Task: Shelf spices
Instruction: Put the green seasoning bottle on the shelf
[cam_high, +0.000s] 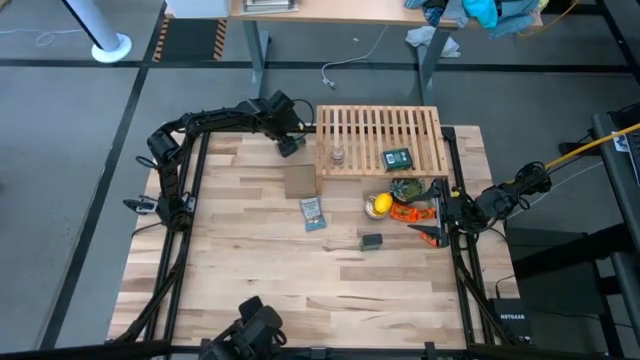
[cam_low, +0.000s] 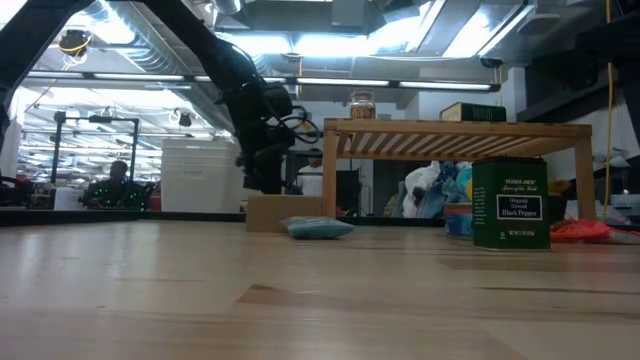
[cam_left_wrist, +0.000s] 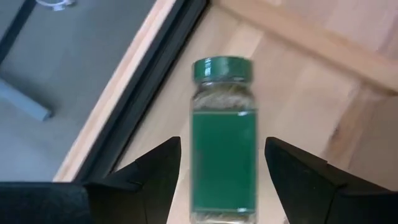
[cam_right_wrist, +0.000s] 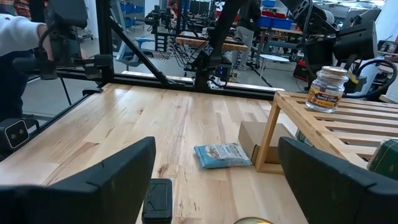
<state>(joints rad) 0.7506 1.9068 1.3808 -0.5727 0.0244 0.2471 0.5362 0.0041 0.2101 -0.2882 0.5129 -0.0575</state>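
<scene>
The green bottle, with a green cap and label, sits between my left gripper's fingers. That gripper hovers by the far left corner of the shelf, a light slatted wooden rack. On the shelf's slats stand a clear glass jar and a dark tin lying flat. A second tin, green-labelled, stands on the table in front of the shelf. My right gripper waits open at the table's right side. My left gripper has the green bottle's body between its two fingers, which lie along the bottle. The cap points away past the fingertips. The bottle's bottom end is cut off by the picture's edge. A thin strip of table shows beside each fingertip, so the exact touching place is not plain.
A brown cardboard box and a blue-and-white packet lie left of the shelf's front. A yellow lemon and an orange thing sit near my right gripper. The table's far left edge is close below the bottle. A person's sleeve shows beyond the table.
</scene>
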